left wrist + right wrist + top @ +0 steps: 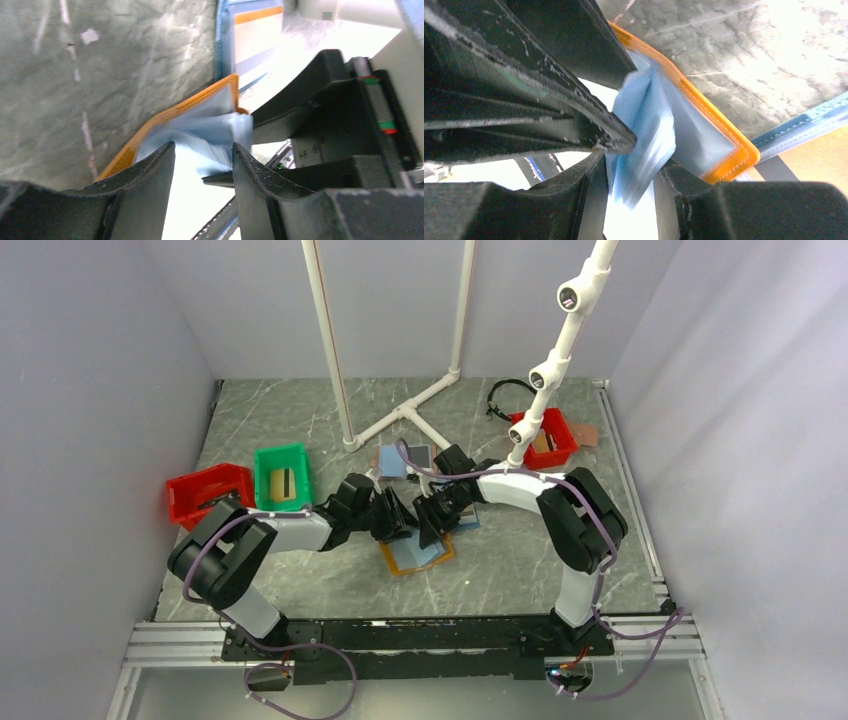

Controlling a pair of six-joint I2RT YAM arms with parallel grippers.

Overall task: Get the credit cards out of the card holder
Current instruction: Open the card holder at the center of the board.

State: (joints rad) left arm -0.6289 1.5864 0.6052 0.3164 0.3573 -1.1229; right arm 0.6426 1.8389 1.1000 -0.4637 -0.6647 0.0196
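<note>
The card holder [417, 558] lies open in the middle of the table, somewhat toward the near edge. The left end effector [202, 150] is released, fingers apart at the light blue leaves [220, 131]. The right end effector [634, 170] has several leaves between its fingers; I cannot tell if it is clenched. I see no card out, so the step seems to be opening a pocket. The next move needs a firm pinch on a card edge.

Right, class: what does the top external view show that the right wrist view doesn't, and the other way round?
Only top external: a green plastic bin, a red plastic bin beside it, and a white pipe frame.
Only right wrist: light blue plastic sleeves fanned between the right hand's parted fingers.
Both: the orange-edged folding card holder on the grey marbled table.
</note>
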